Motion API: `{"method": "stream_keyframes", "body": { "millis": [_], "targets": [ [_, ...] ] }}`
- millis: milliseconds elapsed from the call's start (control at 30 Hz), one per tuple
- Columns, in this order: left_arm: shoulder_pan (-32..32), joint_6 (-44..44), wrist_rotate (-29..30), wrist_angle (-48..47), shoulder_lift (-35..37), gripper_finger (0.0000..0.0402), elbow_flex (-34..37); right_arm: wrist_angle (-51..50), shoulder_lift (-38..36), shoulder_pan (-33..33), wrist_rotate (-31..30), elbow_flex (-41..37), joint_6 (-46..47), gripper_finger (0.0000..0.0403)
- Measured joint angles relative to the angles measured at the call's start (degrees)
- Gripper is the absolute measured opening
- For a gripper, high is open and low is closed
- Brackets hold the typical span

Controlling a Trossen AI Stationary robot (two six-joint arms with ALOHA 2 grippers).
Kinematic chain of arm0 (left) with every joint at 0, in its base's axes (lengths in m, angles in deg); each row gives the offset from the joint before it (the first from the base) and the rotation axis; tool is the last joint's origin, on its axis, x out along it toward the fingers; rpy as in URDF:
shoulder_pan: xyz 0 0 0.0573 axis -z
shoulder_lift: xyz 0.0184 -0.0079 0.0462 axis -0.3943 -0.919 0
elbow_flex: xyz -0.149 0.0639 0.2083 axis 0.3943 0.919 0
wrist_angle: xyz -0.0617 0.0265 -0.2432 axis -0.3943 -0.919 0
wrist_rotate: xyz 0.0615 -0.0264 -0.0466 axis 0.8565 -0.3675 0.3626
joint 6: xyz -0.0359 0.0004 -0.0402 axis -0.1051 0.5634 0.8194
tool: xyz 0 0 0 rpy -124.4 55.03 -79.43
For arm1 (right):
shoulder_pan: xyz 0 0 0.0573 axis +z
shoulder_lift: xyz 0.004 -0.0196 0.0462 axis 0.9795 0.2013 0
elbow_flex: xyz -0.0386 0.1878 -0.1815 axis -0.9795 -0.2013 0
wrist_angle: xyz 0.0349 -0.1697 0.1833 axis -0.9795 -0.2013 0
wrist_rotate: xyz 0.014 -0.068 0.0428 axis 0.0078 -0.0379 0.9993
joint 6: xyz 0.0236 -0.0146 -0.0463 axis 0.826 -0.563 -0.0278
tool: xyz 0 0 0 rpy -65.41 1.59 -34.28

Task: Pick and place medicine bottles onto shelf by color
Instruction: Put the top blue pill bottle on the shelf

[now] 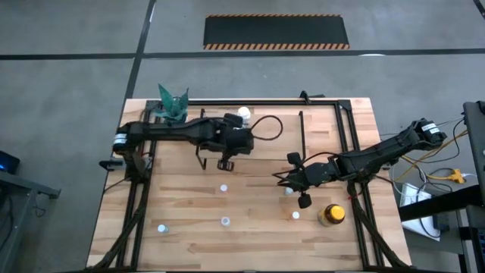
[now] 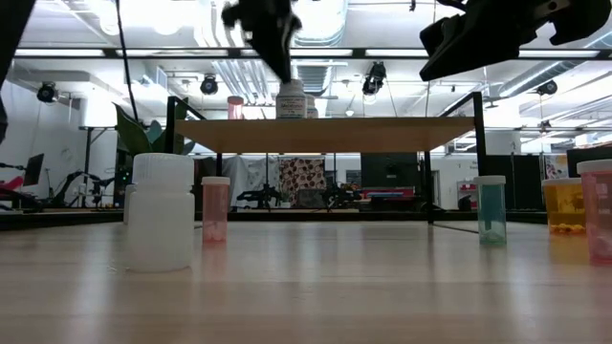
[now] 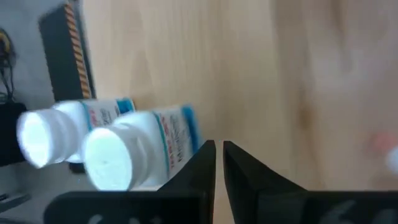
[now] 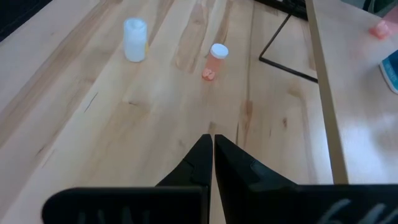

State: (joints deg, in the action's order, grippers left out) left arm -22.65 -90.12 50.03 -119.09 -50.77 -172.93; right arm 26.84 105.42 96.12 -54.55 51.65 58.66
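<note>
- Risk, as a judgement: the left end effector [image 3: 216,163], hovering over the shelf [image 1: 258,152] at frame centre, could be knocking over the two white bottles [image 3: 140,146] just beside it.
- Its fingers are sitting nearly pressed together, holding nothing.
- The right end effector [image 4: 211,155], centre-right above the table [image 1: 189,220], is pressed together, empty.

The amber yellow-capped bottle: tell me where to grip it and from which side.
Grip the amber bottle around its body below the yellow cap, coming straight down. It stands upright with bare table around it, nearest the right claw.
</note>
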Motion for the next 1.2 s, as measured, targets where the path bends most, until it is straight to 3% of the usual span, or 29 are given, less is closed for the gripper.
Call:
{"method": "stream_keyframes", "body": {
  "millis": [233, 533, 733, 1067, 1200],
  "targets": [
    [12.1, 7.1, 1.6, 12.2, 6.5, 0.0013, 6.3, 0.0, 0.0, 0.3, 0.5, -0.1, 8.9, 0.0009],
    [24.6, 2.0, 6.7, 42.3, 16.5, 0.0013, 27.7, 0.0, 0.0, 4.3, 3.7, -0.1, 21.3, 0.0009],
    [25.9, -5.1, 7.9, 62.2, 22.2, 0.0013, 41.4, -1.7, 0.0, 6.8, 3.6, 1.0, 31.6, 0.0009],
    [25.6, -11.0, 10.9, 76.3, 31.1, 0.0013, 55.2, -18.0, 0.4, 8.3, 3.0, 4.0, 34.3, 0.0009],
    [25.7, -11.5, 10.9, 81.2, 33.6, 0.0013, 59.3, -19.7, 1.8, 8.0, 2.9, 4.0, 34.7, 0.0027]
  ]
}}
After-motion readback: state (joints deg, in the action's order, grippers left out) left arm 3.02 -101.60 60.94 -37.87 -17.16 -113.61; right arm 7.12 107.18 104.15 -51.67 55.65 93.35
